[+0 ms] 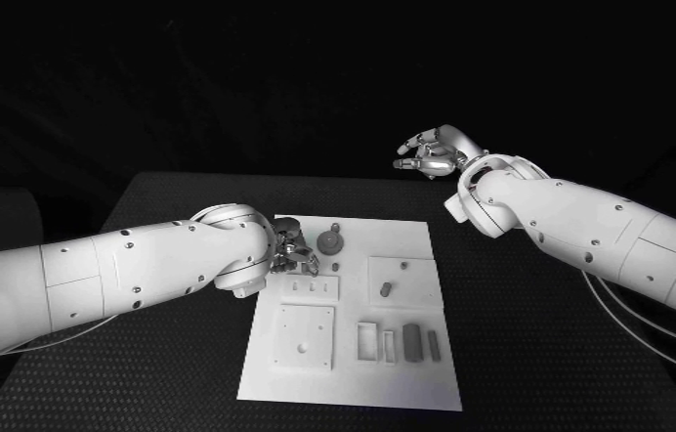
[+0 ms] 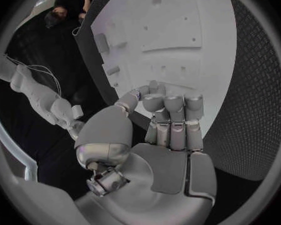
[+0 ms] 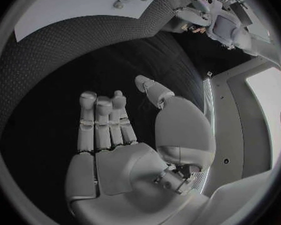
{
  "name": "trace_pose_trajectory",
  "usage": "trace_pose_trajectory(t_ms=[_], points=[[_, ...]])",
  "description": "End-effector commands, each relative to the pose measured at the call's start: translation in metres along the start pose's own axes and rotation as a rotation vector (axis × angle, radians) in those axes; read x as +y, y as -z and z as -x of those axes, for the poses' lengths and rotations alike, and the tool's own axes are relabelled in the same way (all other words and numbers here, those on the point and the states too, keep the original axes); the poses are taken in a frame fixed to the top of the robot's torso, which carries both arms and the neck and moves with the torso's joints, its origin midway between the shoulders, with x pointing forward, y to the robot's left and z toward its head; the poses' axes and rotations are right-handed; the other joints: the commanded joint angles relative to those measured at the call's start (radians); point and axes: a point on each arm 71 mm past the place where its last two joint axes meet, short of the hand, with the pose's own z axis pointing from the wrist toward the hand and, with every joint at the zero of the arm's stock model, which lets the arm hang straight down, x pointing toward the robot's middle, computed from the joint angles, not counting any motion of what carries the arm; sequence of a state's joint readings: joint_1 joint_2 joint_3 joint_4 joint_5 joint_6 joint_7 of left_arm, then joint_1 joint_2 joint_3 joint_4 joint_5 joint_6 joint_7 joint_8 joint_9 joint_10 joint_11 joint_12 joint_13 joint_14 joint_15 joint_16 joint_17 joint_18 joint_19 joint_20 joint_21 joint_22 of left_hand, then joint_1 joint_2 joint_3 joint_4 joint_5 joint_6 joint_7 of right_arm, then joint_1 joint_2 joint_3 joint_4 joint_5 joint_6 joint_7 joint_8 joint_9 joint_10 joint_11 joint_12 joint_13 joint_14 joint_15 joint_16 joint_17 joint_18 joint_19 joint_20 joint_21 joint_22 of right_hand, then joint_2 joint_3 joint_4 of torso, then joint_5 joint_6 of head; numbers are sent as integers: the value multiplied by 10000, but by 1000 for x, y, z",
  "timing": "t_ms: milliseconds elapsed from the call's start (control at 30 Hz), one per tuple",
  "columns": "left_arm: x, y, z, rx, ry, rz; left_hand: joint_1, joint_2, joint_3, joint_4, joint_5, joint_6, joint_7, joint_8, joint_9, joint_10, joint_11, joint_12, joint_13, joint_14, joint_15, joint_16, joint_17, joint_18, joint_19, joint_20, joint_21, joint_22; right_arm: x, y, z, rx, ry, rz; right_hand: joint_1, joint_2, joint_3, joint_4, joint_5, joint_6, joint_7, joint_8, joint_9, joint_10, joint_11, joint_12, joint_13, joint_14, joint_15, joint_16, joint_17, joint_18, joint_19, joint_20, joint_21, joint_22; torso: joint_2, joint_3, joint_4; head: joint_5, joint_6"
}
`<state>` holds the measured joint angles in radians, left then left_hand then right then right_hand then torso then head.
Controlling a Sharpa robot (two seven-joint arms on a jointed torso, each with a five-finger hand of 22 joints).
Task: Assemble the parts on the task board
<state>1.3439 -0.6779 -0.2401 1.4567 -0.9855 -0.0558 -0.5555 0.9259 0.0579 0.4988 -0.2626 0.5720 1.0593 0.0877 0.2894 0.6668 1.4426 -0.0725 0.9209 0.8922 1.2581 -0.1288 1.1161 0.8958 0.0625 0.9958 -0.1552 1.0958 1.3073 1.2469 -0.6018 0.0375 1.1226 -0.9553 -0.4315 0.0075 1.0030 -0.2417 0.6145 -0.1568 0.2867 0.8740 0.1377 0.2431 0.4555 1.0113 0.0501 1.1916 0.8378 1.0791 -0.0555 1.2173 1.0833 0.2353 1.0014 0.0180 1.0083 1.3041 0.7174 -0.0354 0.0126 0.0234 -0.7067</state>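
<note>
Your left hand (image 1: 293,246) sits over the task board's (image 1: 423,373) far left corner, fingers (image 2: 172,107) curled together, a small grey part pinched between thumb and finger. Beside it lies a round grey part (image 1: 331,242). Your right hand (image 1: 437,153) (fingers (image 3: 100,115) loosely spread, empty) hovers beyond the tabletop (image 1: 535,334).

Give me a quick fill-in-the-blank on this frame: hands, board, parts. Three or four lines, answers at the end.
1. The task board lies on a table whose colour is ____.
2. The hand raised beyond the board's far edge, clear of it, is the ____ hand.
3. The left hand sits over the board's far ____ corner, as the head view shows it.
4. The right hand holds ____, its fingers apart.

Answers: black; right; left; nothing
</note>
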Motion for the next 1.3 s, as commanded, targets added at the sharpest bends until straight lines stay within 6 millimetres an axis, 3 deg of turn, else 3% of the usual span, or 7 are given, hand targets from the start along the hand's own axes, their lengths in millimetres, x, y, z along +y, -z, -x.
trace_pose_trajectory(t_ms=[33,500,633,933,1000,1033,1300], points=[[-1,-1,-3,226,-112,93,-127,-16,345,-255,32,654,-660,14,697,-165,-195,53,-9,691,-672,73,6,117,77,-1126,65,234,1,-1,-1,214,-44,79,1,102,-50,3,65,-198,255,-19,-17,-45,2,38,-18,-91,5,24,-9,265,-57,24,-33,14,-1,-5,7,-24,-49],[-2,-7,-7,315,33,180,-606,92,342,-195,-132,901,-736,135,943,-202,-263,166,-107,592,-722,289,-111,125,-23,-1135,222,210,1,-3,-1,266,-213,78,-44,135,-107,-14,128,-221,270,-19,-36,-137,19,1,-92,-191,25,-26,-81,265,-161,66,-113,9,-6,-6,8,-38,-183],[-1,-8,-8,354,32,220,-632,98,354,-195,-131,907,-740,137,961,-202,-267,177,-115,588,-725,306,-123,127,-30,-1137,233,209,0,-5,0,441,-665,-9,-138,154,-26,-24,139,-244,305,18,-44,-628,89,-733,-717,-757,131,-769,-670,224,-815,346,-789,-232,1,-15,8,-32,-172],[1,-9,-11,437,-17,263,-693,112,388,-208,-88,930,-748,140,1003,-210,-273,195,-141,569,-723,341,-158,130,-60,-1138,256,209,-1,-6,-2,692,-1274,-41,-324,295,225,-135,96,-463,565,135,-22,-1203,399,-4032,-3452,-1640,934,-3918,-3037,-61,-2326,1145,-3495,-1687,-2,-12,20,-42,-207],[0,-10,-12,445,-52,266,-700,108,393,-211,-81,934,-749,141,1009,-211,-275,198,-145,567,-723,346,-163,131,-64,-1138,260,210,-2,-7,-1,730,-1395,-54,-464,326,453,-149,201,-560,639,121,-23,-2130,848,-5196,-4146,-2756,1530,-5149,-3696,-369,-3520,1380,-4443,-2117,-4,-14,29,-42,-213],[1,-10,-12,419,-83,269,-705,106,396,-212,-79,937,-750,141,1013,-211,-275,199,-147,565,-723,349,-166,131,-66,-1138,262,210,-2,-7,-2,739,-1491,-70,-258,279,533,-354,133,-712,670,324,101,-598,864,-7569,-6244,-1578,1740,-7257,-5587,-242,-3216,1717,-5411,-3005,-4,-14,29,-42,-213],[1,-11,-14,444,-109,271,-719,102,424,-219,-63,945,-753,137,1031,-217,-278,205,-163,553,-723,364,-188,135,-81,-1140,275,209,-4,-8,-2,836,-1992,-116,-176,554,158,-236,284,-836,660,335,-24,-619,1177,-8692,-7094,-2111,2049,-8096,-5983,-369,-3996,1886,-6162,-3245,-3,-11,28,-20,-225]])
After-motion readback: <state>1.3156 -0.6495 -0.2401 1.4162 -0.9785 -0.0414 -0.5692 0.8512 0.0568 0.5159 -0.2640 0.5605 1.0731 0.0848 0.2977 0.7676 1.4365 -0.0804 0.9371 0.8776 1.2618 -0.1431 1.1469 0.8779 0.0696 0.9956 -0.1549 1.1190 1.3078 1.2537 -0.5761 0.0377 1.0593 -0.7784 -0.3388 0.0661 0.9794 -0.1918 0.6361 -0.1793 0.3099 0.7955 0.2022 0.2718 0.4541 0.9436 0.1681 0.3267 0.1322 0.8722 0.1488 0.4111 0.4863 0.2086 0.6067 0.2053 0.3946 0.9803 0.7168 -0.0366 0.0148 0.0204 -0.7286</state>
